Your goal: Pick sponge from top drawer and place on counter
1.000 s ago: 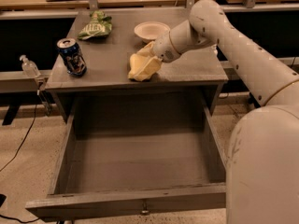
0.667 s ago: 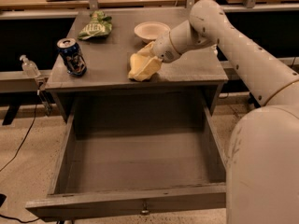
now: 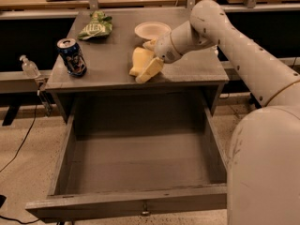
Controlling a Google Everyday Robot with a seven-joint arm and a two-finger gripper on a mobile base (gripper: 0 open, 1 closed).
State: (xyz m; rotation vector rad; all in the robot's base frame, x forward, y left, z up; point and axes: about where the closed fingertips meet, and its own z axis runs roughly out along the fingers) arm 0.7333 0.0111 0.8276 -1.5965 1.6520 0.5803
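The pale yellow sponge (image 3: 138,60) lies on the grey counter (image 3: 108,64), near its front edge and right of the middle. My gripper (image 3: 145,62) reaches in from the right and straddles the sponge. One yellow finger (image 3: 150,44) is behind it and the other is in front, slightly apart from it. The gripper looks open. The top drawer (image 3: 140,198) is pulled fully out below the counter. Its inside shows nothing in it, and its small knob (image 3: 145,211) is at the front.
A blue soda can (image 3: 71,56) stands at the counter's left. A green chip bag (image 3: 96,26) and a white bowl (image 3: 152,30) lie at the back. A clear bottle (image 3: 30,68) sits on the left bench. My white arm fills the right side.
The front finger now stands a little apart from the sponge, nearer the counter's front edge. The sponge and arm have hardly moved.
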